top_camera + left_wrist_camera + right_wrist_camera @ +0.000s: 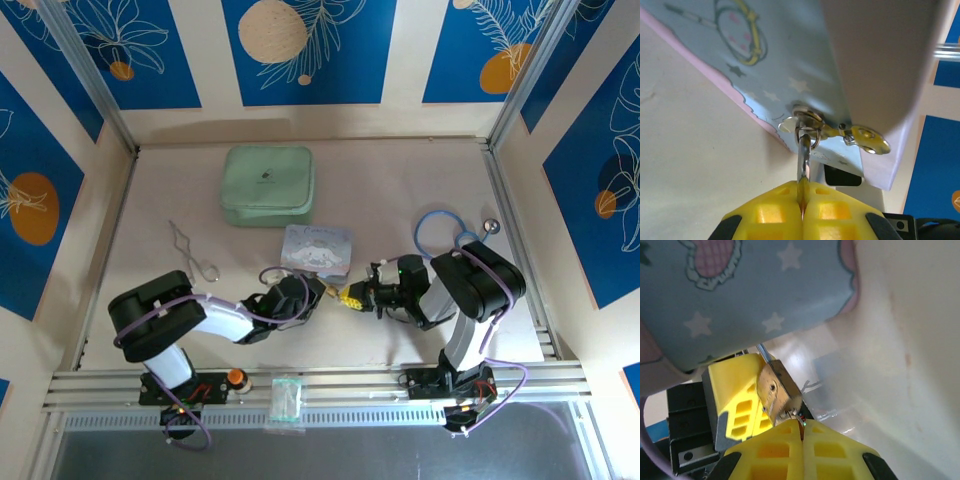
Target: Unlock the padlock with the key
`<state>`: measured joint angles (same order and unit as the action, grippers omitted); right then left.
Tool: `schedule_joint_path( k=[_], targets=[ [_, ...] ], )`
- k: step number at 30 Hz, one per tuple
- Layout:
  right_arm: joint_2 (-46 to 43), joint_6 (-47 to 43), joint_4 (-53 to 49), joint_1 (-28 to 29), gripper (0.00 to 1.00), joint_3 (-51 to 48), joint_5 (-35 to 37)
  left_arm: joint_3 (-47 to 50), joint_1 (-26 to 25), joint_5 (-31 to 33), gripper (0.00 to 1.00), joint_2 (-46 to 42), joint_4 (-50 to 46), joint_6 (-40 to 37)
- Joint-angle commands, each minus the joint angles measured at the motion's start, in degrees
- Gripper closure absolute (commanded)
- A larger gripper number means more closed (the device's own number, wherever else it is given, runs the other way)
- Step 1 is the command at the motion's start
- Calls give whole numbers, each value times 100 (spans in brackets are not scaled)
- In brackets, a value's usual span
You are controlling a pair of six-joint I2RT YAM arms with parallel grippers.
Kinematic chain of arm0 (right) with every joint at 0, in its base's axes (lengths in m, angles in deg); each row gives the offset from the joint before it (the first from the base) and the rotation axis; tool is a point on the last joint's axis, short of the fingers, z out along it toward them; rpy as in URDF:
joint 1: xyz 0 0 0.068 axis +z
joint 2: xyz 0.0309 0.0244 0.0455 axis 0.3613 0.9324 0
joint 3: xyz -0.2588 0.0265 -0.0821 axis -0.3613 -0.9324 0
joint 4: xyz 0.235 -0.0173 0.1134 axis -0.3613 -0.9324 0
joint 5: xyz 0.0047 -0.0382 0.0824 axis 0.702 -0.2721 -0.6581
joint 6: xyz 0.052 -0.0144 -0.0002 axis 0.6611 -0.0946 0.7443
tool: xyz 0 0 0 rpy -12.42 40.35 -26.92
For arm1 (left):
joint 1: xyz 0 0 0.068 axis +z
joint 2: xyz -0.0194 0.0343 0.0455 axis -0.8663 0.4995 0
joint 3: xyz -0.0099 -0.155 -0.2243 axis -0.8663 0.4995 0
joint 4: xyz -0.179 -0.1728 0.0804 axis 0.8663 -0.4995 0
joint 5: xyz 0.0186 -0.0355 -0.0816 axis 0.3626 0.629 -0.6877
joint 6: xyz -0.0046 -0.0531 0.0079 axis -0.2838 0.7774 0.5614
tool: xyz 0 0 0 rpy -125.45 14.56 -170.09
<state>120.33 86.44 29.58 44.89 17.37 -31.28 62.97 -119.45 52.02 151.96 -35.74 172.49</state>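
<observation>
Yellow fingertips of the left end effector (802, 192) clamp the padlock (779, 394), its shackle (804, 160) jutting toward the pale-blue tin (317, 248), a tag (867, 141) dangling from a ring (808, 136) there. Left arm (190, 315) and right arm (475, 285) fold low and inward; the right end effector (802, 432), fingers pressed together, touches the brass body.

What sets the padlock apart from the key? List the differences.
Colour: the padlock is a brass block; the key is a thin silver strip. Bulk: the padlock is chunky, the key slim. Grip: the padlock sits between the left fingers, the key at the right fingers. Both are metal, close to the blue tin.
</observation>
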Motion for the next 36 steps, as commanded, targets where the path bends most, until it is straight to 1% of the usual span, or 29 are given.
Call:
schedule_joint_path(
  k=[1,3,5,8,10,16,20,23,26,28,34,36],
  targets=[
    [96,383,143,250,100,-11,321,-136,-149,-506,100,-158,139,-3],
    [144,394,164,288,100,31,380,-116,-149,-501,100,-135,289,35],
    [208,345,162,205,100,54,387,-130,-149,-556,100,-158,332,-29],
    [150,383,216,145,100,19,473,-260,-171,-608,100,-264,-53,-172],
    [-50,441,104,311,100,17,679,-300,-184,-596,100,-285,-148,-240],
    [-1033,380,-1094,991,100,165,1595,-319,-211,-679,99,-152,-309,-377],
    [-1643,272,-1852,1136,100,225,2007,-340,-241,-740,98,-99,-266,-360],
    [-1910,220,-2133,1132,100,282,2025,-429,-287,-809,93,-29,-226,-411],
    [-2105,115,-2478,1196,100,335,2095,-400,-296,-739,80,19,-101,-430],
    [-2144,119,-2511,1215,100,314,2057,-343,-290,-676,73,40,23,-430],
    [-2168,226,-2370,1325,100,222,2072,-371,-290,-678,71,147,207,-430],
    [-2193,272,-2346,1339,100,212,2079,-388,-298,-686,68,173,254,-476]
  ],
)
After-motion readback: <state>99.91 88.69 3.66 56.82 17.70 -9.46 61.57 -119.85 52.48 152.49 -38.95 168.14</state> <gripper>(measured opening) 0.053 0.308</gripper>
